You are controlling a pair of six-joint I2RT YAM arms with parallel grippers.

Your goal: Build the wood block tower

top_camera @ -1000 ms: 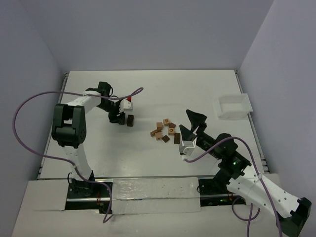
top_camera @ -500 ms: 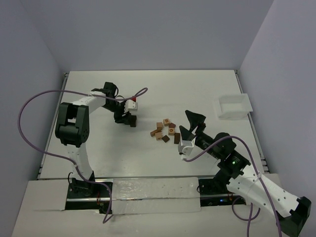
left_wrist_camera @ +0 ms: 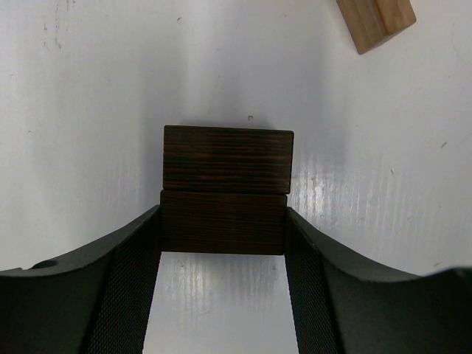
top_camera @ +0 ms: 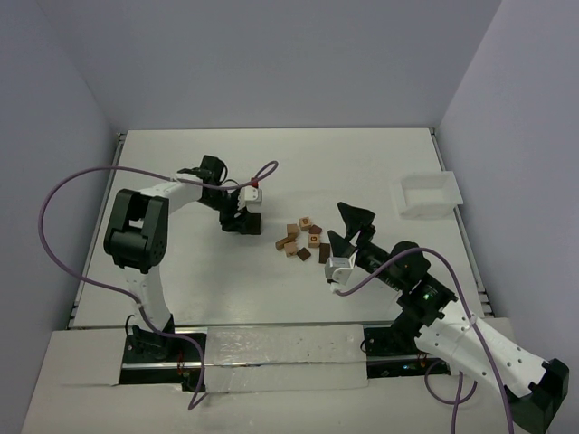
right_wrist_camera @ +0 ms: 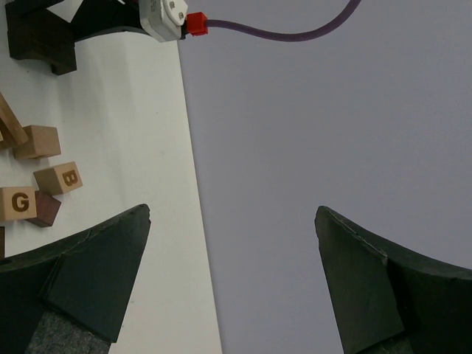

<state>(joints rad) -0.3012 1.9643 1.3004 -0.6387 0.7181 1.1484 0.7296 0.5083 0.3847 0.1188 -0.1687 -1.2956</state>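
A white rectangular tray (top_camera: 427,193) sits open side up on the white table (top_camera: 362,163), close to the table's right edge and towards its far corner. Plain lilac walls (top_camera: 271,63) rise around the table on its left, far and right sides.

Two dark brown blocks (left_wrist_camera: 225,158), wood grain showing, sit level against each other, the nearer one pinched at both sides by the left gripper (left_wrist_camera: 223,243). Loose blocks (top_camera: 301,240) in tan, reddish-brown and dark brown lie scattered nearby, unstacked, including the tan G block (right_wrist_camera: 18,203) and B block (right_wrist_camera: 59,178).
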